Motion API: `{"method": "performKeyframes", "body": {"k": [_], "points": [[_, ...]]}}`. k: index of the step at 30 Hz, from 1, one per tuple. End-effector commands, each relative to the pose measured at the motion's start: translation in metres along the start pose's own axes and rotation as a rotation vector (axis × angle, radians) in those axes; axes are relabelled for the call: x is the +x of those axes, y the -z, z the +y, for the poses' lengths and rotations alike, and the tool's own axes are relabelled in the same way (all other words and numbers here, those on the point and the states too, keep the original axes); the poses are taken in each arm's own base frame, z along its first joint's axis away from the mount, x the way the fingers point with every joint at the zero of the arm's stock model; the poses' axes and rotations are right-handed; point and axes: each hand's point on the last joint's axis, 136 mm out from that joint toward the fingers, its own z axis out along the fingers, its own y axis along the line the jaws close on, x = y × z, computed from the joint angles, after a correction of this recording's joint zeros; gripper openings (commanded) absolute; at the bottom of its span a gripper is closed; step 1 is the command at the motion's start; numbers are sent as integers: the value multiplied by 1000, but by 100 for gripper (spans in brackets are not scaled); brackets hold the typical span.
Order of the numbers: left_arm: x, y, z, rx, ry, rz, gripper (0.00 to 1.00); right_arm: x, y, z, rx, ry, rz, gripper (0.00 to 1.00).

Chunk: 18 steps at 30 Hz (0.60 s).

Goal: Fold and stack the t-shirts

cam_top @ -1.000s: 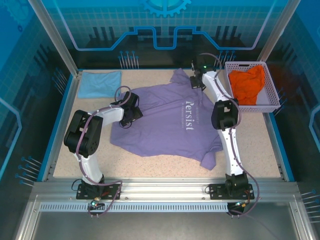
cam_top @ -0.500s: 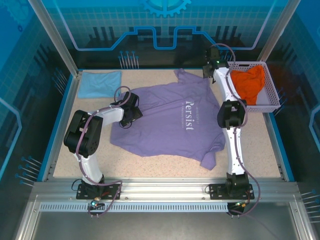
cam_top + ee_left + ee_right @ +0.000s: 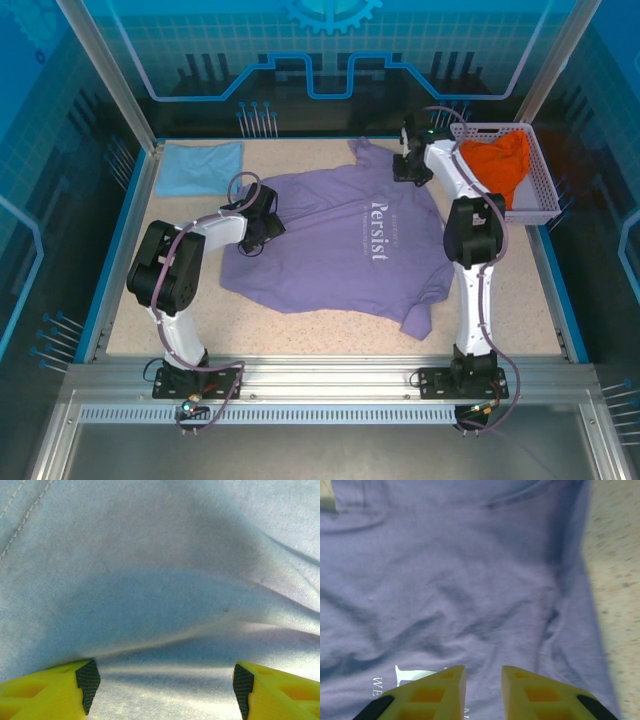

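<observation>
Lying flat, lavender t-shirt points collar toward basket, hem away from it; left pincer spread, right pincer slightly parted.

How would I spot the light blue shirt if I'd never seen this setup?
Look to the far left corner of the speckled table. The light blue shirt lies there as a small flat rectangle. Unlike the big lavender shirt spread mid-table and the orange shirt heaped in the basket, it sits alone.
</observation>
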Motion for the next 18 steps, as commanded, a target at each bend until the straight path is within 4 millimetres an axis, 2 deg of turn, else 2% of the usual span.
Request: {"method": "performKeyframes", "body": {"k": [1, 5, 8, 13, 18], "points": [[28, -11, 37, -125, 21, 107, 75, 24, -36, -16, 56, -14, 119, 25], [32, -16, 45, -143, 40, 111, 75, 31, -53, -31, 98, -40, 167, 25], [32, -17, 50, -151, 54, 109, 75, 33, -54, -51, 179, -50, 170, 25], [33, -17, 51, -149, 58, 112, 75, 26, -38, -90, 310, -116, 137, 30], [32, -17, 51, -150, 64, 110, 75, 9, -17, -111, 380, -145, 60, 39]]}}
